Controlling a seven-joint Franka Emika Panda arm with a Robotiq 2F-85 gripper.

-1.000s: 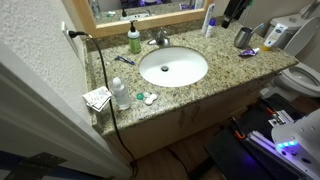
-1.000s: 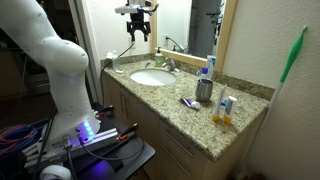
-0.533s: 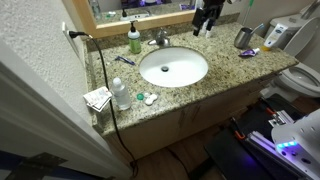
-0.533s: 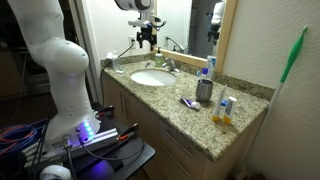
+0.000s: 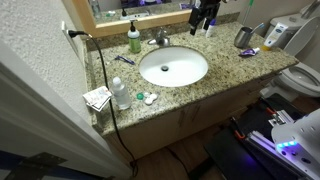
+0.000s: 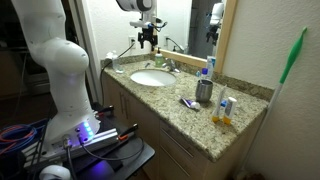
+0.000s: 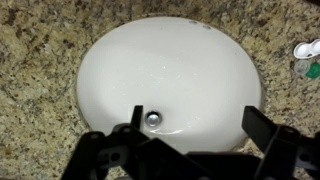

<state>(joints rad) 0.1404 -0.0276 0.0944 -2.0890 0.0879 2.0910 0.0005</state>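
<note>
Hand [image 5: 205, 20]: spread wide and empty; hangs in the air over the back of the table, touching nothing; in an exterior view [image 6: 148, 42] level with the mirror, above the sink's far rim.
Fingers [image 7: 125, 152]: dark, well apart, rising from the lower edge of the wrist view; only bare basin between them.
Sink [image 5: 173, 68]: white oval basin set into the table, below and in front of the hand; fills the middle of the wrist view [image 7: 170, 65].
Drain [image 7: 153, 118]: small metal ring in the basin floor, seen between the two fingers, nearer one of them.
Faucet [image 5: 160, 38]: behind the sink at the mirror wall; near the hand, apart from it.
Table [image 5: 225, 68]: speckled granite, surrounds the sink on every side.
Green bottle [image 5: 134, 40]: upright at the back, just beside the faucet, on the side away from the hand.
Cup [image 5: 242, 38]: metal, upright, near the table's end by the toilet [image 5: 300, 78]; well apart from the sink.
Clear bottle [image 5: 120, 93]: upright at the front corner, just beside folded papers [image 5: 97, 98].
Cord [image 5: 108, 85]: black, runs from the wall across the table's end and down over its front edge.
</note>
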